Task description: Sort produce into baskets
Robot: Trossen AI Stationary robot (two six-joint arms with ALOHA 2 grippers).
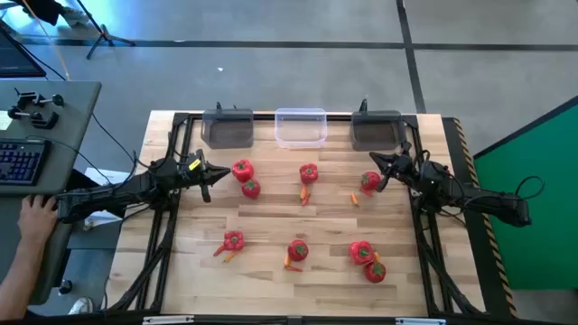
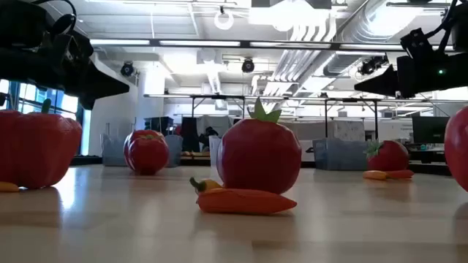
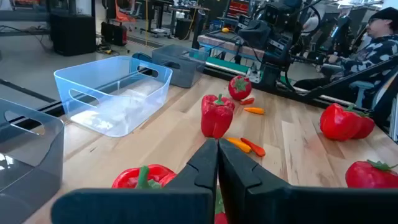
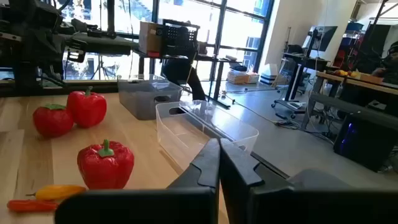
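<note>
Three bins stand along the table's far edge: a dark grey bin, a clear bin and a second dark grey bin. Red peppers and tomatoes lie scattered on the wood, two at the left, one in the middle, one at the right and several near the front. Small orange carrot pieces lie beside some. My left gripper is shut and empty beside the left pair. My right gripper is shut and empty by the right tomato.
A person's hand rests at a side desk with a keyboard left of the table. A seated person shows beyond the table. Black frame rails run along the table's left and right sides.
</note>
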